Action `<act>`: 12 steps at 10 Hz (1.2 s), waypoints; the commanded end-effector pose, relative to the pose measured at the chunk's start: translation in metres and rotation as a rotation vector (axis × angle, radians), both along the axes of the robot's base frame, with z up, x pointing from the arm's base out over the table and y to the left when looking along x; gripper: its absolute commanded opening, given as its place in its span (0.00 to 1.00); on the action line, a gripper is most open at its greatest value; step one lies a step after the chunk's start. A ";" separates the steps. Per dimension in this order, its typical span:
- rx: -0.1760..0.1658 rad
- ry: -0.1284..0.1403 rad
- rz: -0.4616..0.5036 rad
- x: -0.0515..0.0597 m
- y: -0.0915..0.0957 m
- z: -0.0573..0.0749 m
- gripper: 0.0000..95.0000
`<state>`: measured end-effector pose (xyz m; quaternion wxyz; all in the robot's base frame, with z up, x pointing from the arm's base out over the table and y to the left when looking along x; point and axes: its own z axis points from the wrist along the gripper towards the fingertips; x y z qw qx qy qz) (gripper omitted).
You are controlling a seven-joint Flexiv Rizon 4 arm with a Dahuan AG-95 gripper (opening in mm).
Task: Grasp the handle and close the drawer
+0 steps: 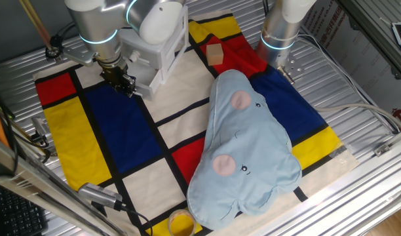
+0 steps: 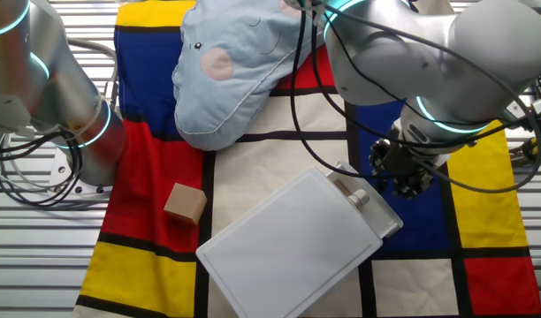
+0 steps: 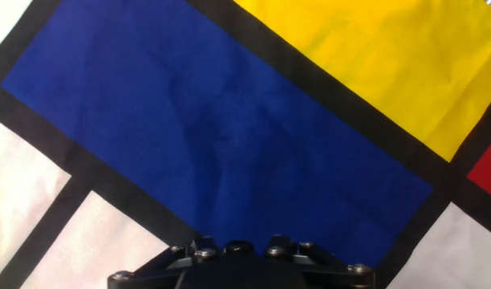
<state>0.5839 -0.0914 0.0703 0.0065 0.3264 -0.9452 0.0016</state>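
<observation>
The small white cabinet (image 2: 288,247) lies on the chequered cloth. Its drawer front panel (image 2: 381,219) stands a little out from the box, with a small handle (image 2: 357,198) on the box above it. In one fixed view the cabinet (image 1: 162,56) is partly hidden behind my arm. My gripper (image 2: 403,177) hangs just beside the handle, over the blue patch, and holds nothing. It also shows in both fixed views (image 1: 124,83). The hand view shows only the gripper's base (image 3: 241,265) and cloth, with no fingertips, drawer or handle in it.
A tan wooden cube (image 2: 184,203) sits on the red patch left of the cabinet. A large light-blue plush cushion (image 1: 246,144) covers the cloth's middle and right. A second arm's base (image 1: 279,33) stands at the back. A yellow roll (image 1: 181,223) lies at the front edge.
</observation>
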 end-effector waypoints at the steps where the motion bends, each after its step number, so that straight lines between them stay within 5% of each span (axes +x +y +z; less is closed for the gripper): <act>1: 0.000 -0.001 0.001 0.000 -0.001 -0.001 0.40; 12: 0.003 -0.011 0.000 0.001 -0.002 -0.009 0.40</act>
